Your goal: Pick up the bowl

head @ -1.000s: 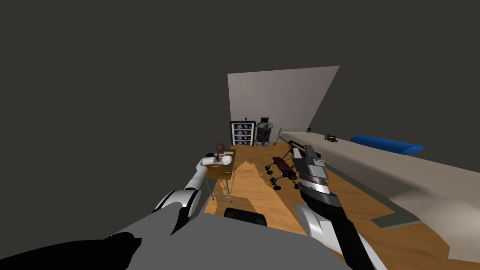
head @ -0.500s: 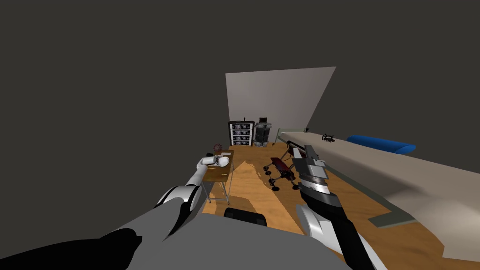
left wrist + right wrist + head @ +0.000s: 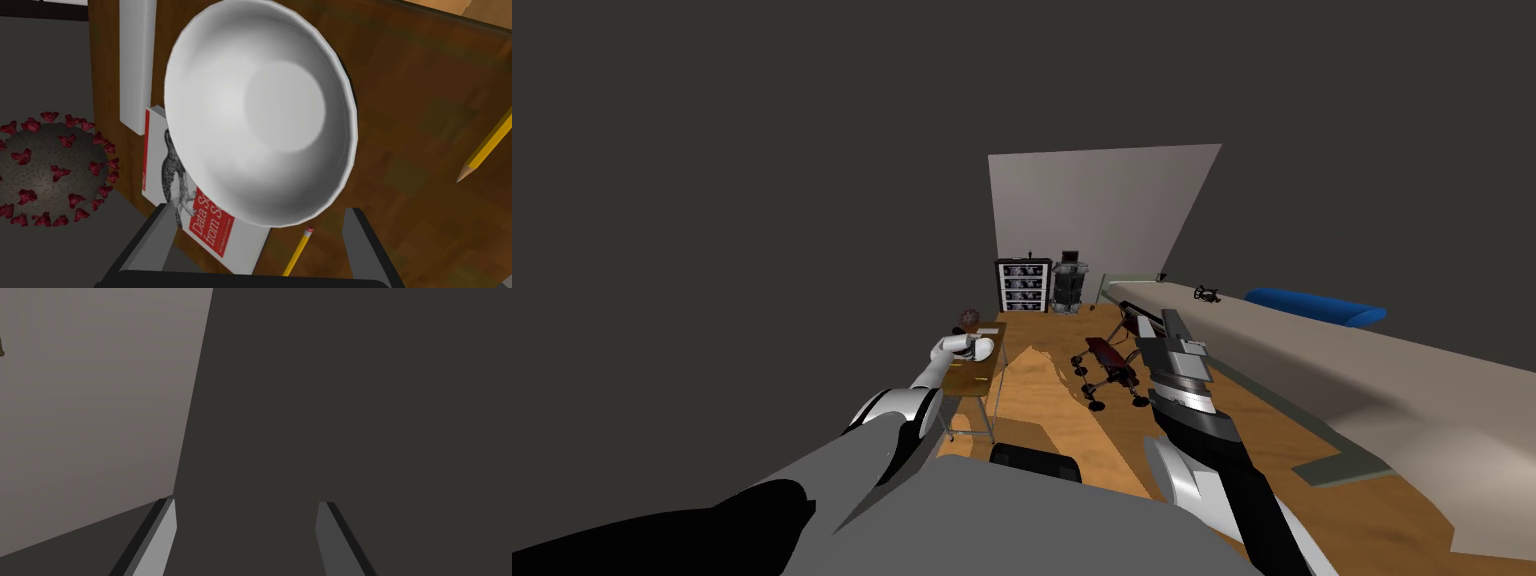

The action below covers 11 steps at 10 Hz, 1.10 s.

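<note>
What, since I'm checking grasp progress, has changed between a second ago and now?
My own view and my left arm moved: the whole room slid slightly left in the head view, so I shifted a little. The left hand stayed open over the wooden table at the white bowl, not gripping it. The right hand stayed raised and open.

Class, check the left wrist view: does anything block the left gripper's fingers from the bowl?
Nothing visible does. The white bowl sits ahead of the open left gripper; a book and pencil lie flat on the table near its rim.
</note>
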{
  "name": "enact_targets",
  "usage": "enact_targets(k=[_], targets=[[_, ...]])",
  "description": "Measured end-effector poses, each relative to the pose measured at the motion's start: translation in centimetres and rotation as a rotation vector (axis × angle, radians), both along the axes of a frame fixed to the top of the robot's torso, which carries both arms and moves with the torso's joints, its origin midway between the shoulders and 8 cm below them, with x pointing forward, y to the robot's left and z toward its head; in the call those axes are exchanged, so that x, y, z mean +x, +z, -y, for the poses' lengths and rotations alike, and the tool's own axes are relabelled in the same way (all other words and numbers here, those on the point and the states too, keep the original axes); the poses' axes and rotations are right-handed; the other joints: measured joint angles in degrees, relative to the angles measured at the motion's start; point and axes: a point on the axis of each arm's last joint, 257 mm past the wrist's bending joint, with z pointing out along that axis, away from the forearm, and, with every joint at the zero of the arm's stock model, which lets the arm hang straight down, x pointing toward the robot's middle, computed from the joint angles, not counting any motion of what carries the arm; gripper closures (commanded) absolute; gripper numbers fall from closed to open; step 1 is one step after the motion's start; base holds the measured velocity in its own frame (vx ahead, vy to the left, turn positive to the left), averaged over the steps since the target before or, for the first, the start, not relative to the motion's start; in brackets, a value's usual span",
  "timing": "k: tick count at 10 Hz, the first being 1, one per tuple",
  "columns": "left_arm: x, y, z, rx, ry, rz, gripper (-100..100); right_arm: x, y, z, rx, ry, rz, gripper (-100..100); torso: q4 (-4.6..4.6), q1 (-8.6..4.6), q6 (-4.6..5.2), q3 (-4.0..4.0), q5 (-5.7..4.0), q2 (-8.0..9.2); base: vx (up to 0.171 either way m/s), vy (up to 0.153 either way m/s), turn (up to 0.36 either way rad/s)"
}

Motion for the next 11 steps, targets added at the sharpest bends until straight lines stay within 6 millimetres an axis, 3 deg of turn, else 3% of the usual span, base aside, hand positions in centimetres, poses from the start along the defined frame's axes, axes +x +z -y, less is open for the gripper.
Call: enact_targets(k=[4, 6, 7, 8, 11], targets=[[-4.4, -3.4, -0.5, -0.045, 0.038, -0.163, -100, 0.0, 0.0, 0.0, 0.000, 0.000, 0.000, 0, -0.04, -0.07, 0.01, -0.10, -0.01, -0.18, 0.092, -0.066, -0.025], [-5.6, -4.2, -0.4, -0.055, 0.045, -0.201, -100, 0.0, 0.0, 0.0, 0.000, 0.000, 0.000, 0, 0.01, 0.09, -0.01, 0.04, 0.02, 0.08, 0.024, -0.019, -0.008], [-5.8, -4.3, -0.4, -0.056, 0.046, -0.205, 0, 0.0, 0.0, 0.0, 0.000, 0.000, 0.000, 0, 0.04, 0.16, -0.01, 0.09, 0.03, 0.16, 0.000, 0.000, 0.000], [-5.7, -4.3, -0.4, -0.056, 0.045, -0.204, -100, 0.0, 0.0, 0.0, 0.000, 0.000, 0.000, 0, 0.05, 0.20, -0.01, 0.13, 0.04, 0.22, 0.049, 0.016, -0.001], [-6.6, -5.8, 0.3, -0.056, 0.044, -0.204, -100, 0.0, 0.0, 0.0, 0.000, 0.000, 0.000, 0, 0.01, 0.32, -0.02, 0.03, 0.07, 0.05, 0.051, 0.024, -0.002]])
